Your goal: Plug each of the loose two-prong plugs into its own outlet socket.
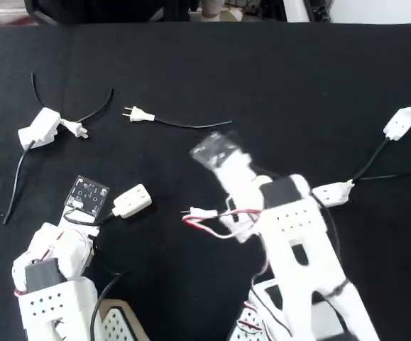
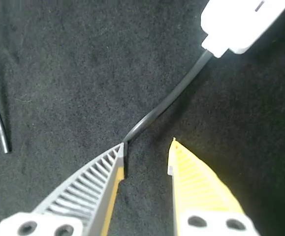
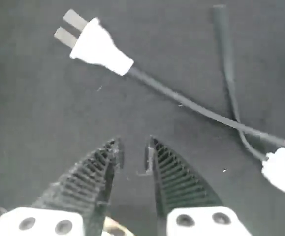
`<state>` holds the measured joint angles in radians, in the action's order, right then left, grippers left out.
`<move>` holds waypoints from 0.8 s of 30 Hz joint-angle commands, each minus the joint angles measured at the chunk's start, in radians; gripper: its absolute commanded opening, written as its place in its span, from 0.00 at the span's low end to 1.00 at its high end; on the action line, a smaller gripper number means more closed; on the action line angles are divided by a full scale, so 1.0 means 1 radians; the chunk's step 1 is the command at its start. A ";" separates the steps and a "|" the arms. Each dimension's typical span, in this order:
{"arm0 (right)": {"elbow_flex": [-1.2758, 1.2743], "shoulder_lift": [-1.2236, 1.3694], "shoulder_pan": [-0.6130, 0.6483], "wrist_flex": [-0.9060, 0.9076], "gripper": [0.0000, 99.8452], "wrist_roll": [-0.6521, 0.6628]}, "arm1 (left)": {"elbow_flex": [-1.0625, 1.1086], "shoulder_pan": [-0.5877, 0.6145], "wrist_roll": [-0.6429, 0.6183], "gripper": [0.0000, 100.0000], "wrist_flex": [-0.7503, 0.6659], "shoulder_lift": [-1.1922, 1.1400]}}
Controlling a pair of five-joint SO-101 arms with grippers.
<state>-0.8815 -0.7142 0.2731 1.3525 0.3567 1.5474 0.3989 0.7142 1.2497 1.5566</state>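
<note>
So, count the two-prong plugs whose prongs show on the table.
2. The lone plug lies near the table's far middle; the second plug lies against the far-left socket block. More may be hidden under the arms.

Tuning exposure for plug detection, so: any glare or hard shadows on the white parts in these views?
High view: the outlet socket stands bright on the black table, no hard shadow; left wrist view: its body washes out to flat white; right wrist view: the two-prong plug is evenly lit, prongs distinct, faint sheen on its cable.
</note>
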 commanded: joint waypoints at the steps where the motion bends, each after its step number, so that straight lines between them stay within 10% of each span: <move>1: -0.008 -0.044 -0.031 -0.098 0.09 -0.328 | -0.005 -0.012 0.008 0.16 0.011 0.003; 6: -0.120 -0.015 -0.029 -0.431 0.09 -0.546 | -0.005 -0.012 0.008 0.16 0.011 0.003; 14: -0.010 0.294 -0.138 -0.358 0.29 -0.664 | -0.005 -0.013 0.009 0.16 0.011 0.003; 24: -0.005 0.447 -0.138 -0.442 0.09 -0.695 | -0.005 -0.013 0.009 0.16 0.009 0.003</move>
<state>-0.9352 -0.2892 0.1473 0.9398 -0.3076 1.5474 0.3989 0.7142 1.2497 1.5566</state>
